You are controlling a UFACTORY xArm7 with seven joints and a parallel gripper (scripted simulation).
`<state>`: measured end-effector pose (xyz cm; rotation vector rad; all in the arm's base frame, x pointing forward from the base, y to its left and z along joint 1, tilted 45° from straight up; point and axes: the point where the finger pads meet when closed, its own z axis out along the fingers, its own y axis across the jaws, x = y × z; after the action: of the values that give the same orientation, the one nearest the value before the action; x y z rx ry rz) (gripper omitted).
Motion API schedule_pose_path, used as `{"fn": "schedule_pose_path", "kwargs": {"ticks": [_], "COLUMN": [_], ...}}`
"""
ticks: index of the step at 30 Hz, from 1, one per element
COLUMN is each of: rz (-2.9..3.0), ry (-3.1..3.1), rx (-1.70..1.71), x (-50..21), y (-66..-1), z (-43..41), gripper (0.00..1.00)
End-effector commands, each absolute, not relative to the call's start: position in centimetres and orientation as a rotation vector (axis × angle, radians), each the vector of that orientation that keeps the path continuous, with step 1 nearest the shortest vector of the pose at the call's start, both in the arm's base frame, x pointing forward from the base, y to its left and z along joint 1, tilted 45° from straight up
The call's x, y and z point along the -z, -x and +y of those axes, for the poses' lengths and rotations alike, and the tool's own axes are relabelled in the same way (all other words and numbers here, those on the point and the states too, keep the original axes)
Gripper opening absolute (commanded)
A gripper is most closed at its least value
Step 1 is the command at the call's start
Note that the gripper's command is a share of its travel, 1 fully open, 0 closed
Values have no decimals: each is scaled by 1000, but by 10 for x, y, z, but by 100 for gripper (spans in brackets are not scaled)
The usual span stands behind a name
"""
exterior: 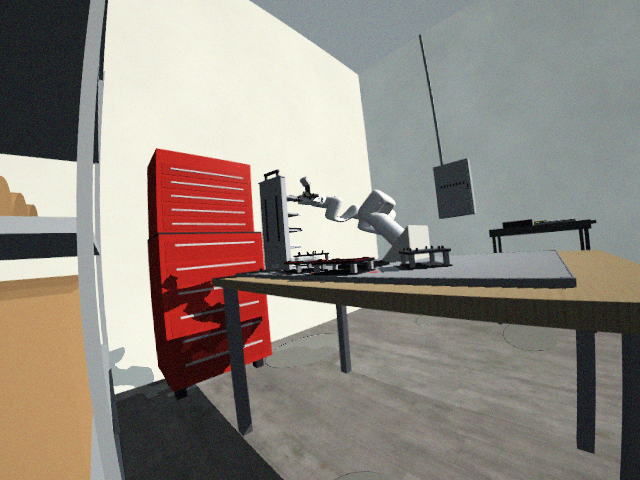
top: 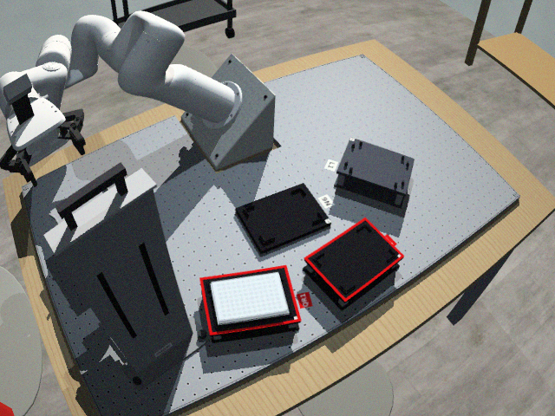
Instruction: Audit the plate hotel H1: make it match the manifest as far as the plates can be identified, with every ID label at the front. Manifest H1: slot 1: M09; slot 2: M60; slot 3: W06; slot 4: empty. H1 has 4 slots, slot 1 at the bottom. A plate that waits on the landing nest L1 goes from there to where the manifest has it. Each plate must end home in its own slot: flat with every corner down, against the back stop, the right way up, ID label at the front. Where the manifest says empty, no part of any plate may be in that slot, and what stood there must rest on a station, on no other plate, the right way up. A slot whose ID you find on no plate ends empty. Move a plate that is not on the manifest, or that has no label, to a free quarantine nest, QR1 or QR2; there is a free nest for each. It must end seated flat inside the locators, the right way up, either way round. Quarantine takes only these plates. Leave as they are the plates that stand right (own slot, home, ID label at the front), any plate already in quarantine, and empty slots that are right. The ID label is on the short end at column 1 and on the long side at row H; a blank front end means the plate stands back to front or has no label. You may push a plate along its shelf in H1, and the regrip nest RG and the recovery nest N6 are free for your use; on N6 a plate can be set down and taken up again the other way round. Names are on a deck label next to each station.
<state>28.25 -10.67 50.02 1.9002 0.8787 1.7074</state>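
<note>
Open gripper level with the top of plate hotel H1 (top: 96, 204), holding nothing.

H1 stands at the left of the deck; from the side its shelves jut toward the arm, but whether plates sit on them is too small to tell. The gripper (top: 44, 145), fingers spread wide and empty, hangs beside the tower's upper shelves, likely lined up to reach into a slot. Nearer, one red-rimmed quarantine nest (top: 205, 304) holds a white plate (top: 249, 297); the other red-rimmed nest (top: 313, 263) to its right, the black nest (top: 282, 217) and the far raised nest (top: 376, 165) carry no plate.
</note>
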Motion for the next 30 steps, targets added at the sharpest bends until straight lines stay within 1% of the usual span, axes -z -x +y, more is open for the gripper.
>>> {"fn": "schedule_pose_path", "kwargs": {"ticks": [1,30], "rz": [878,878], "ry": [-1899,-1899], "rx": [-1705,-1705], "x": [-504,-506], "y": [-289,-293], "z": [-103,-100], "gripper": [100,100]}}
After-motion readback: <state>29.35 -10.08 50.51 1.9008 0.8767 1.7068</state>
